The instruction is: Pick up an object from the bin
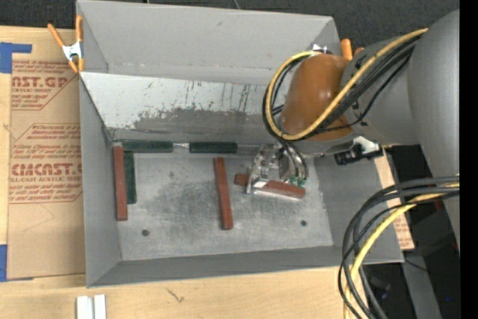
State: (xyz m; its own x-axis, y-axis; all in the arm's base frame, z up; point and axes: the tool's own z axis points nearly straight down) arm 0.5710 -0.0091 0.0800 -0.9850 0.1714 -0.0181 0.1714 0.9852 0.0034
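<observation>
The pincer (278, 177) is low at the right of the grey metal bin (187, 86), over a short, flat, reddish-brown, seemingly wooden bar (287, 190), so grasping seems in hand; its width I cannot tell, and next comes a firm closing and a straight lift.

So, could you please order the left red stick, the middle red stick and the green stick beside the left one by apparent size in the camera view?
Largest, tied: left red stick and middle red stick, which look alike.
Smallest: green stick, clearly shorter.
</observation>
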